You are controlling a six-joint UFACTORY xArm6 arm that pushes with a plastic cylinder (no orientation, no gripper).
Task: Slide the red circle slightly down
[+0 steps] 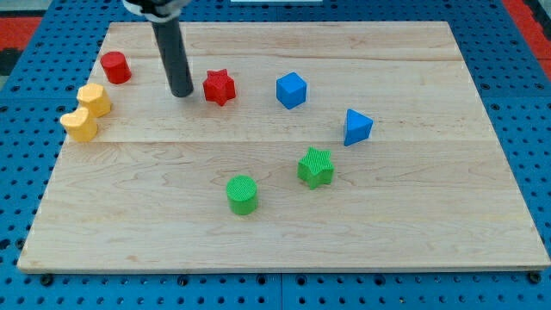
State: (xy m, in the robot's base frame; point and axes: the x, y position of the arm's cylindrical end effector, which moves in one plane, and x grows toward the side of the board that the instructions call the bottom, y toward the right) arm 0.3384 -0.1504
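The red circle (115,66) is a short red cylinder near the board's upper left corner. My tip (182,91) is the lower end of a dark rod coming down from the view's top. It stands to the right of and a little below the red circle, clearly apart from it. A red star (219,87) lies just to the right of the tip, with a small gap between them.
Two yellow blocks (94,100) (80,125) sit below the red circle at the left edge. A blue cube (291,89) and a blue block (356,127) lie to the right. A green star (316,167) and a green cylinder (242,195) lie lower middle. The wooden board (413,224) rests on a blue pegboard.
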